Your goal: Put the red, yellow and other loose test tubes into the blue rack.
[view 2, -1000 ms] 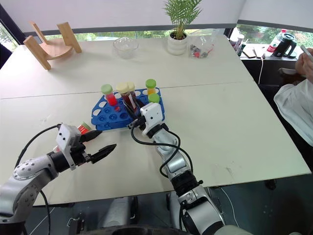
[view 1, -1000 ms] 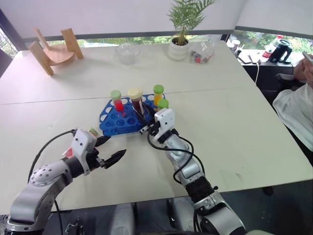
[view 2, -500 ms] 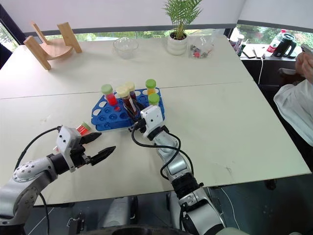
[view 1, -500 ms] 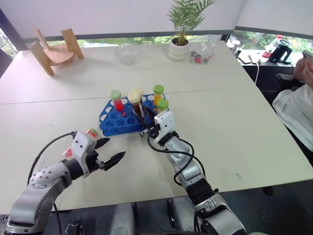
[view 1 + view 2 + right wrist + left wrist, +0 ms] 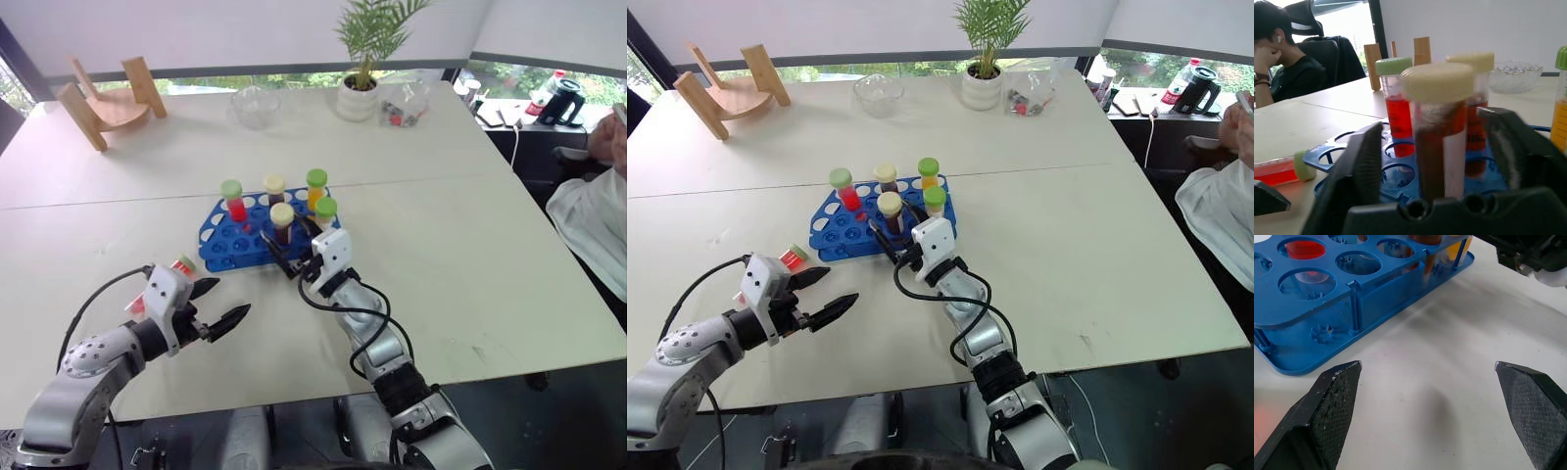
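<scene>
The blue rack (image 5: 223,247) stands mid-table and holds several upright tubes: a green-capped red tube (image 5: 234,204), a green-capped yellow-orange tube (image 5: 315,192) and two cream-capped dark ones. My right gripper (image 5: 292,245) is open around the nearer cream-capped tube (image 5: 1439,132), which stands in the rack's front row between the spread fingers (image 5: 1362,164). A loose red tube (image 5: 180,264) with a green cap lies on the table left of the rack. Just in front of it, my left gripper (image 5: 219,303) hovers open and empty, aimed at the rack's near edge (image 5: 1327,338).
At the back of the table stand a wooden stand (image 5: 103,103), a glass bowl (image 5: 257,106), a potted plant (image 5: 361,90) and a clear bag (image 5: 404,106). A person sits beyond the right table edge (image 5: 596,211); another person (image 5: 1278,54) sits at the left.
My right gripper has opened and let go of the cream-capped dark tube, which now stands by itself in the rack. The left arm has not moved.
</scene>
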Tool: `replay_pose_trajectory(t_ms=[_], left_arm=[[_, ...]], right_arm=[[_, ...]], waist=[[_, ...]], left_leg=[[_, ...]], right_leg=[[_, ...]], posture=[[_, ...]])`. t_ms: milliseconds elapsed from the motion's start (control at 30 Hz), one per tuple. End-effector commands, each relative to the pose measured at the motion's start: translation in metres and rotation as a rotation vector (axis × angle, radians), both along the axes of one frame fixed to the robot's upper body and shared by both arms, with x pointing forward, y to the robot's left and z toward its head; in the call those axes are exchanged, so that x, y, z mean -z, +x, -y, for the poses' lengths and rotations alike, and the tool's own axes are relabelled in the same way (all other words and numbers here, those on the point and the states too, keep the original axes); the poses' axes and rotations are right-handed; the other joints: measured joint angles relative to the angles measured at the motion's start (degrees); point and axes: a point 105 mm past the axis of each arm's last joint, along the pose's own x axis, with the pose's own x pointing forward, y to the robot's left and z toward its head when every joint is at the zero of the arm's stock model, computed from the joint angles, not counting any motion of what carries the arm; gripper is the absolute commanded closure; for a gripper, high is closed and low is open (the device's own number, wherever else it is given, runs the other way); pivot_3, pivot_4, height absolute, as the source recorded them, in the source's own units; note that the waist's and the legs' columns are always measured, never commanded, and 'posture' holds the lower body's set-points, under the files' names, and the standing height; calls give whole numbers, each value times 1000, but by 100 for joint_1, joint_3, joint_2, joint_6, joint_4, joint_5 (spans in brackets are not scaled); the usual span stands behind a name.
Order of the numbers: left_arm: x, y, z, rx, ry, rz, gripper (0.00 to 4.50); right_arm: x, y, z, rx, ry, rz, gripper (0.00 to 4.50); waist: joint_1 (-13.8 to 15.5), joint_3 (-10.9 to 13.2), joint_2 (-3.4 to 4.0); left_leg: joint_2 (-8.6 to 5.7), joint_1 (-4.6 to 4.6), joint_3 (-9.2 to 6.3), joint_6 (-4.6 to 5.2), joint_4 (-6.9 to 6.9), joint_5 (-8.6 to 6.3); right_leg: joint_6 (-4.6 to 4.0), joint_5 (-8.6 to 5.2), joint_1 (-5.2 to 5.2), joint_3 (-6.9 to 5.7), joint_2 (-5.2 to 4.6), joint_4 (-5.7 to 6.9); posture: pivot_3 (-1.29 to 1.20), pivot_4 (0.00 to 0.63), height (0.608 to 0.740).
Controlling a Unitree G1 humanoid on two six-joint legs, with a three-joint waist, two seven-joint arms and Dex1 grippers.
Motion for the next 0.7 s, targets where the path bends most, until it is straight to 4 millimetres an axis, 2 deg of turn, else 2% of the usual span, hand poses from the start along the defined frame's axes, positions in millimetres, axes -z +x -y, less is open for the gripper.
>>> replay_pose_trajectory(t_ms=[33,167,267,333,400,500,600,700], left_arm=[[-19,-3,-13,-25,69,-15,0],[-59,-6,-34,-8,125,-53,0],[-90,2,-66,-42,212,-68,0],[-107,6,-80,-35,291,-93,0],[-111,13,-92,-24,419,-137,0],[-107,20,-106,40,624,-228,0],[-104,33,-112,86,670,-287,0],[-94,51,-111,94,649,-377,0]], right_arm=[[-44,-15,7,-56,32,110,60],[-67,-36,25,-168,-12,94,60],[-67,-55,35,-322,-120,34,60],[-70,-67,43,-445,-176,-47,60],[-74,-79,51,-559,-232,-138,60],[-67,-102,64,-746,-404,-318,60],[-66,-116,76,-831,-537,-427,60],[-73,-120,81,-852,-549,-460,60]], waist=[[1,0,0],[17,1,-3],[29,2,-2],[19,4,-4],[12,7,-1],[12,14,10],[32,18,14],[61,18,13]], left_leg=[[0,0,-2,0,1,0],[1,-4,-9,0,2,0],[-1,0,-10,0,3,0],[-3,0,-7,1,4,0],[-2,0,-4,1,4,0],[-2,2,1,1,-1,0],[-1,0,2,4,-13,-2],[0,-10,0,11,-12,-5]], right_leg=[[0,0,-1,0,0,1],[-1,-1,0,-6,-1,0],[-16,-10,5,-10,-1,-2],[-16,-11,5,-10,-1,-2],[-17,-12,3,-9,-1,-4],[-24,-16,-1,-7,0,-6],[-33,-24,-7,-9,3,-11],[-30,-25,-15,-11,10,-9]], posture=[[0,150,740],[0,150,740],[0,150,740],[0,150,740],[0,150,740],[0,150,740],[0,150,740],[0,150,740]])
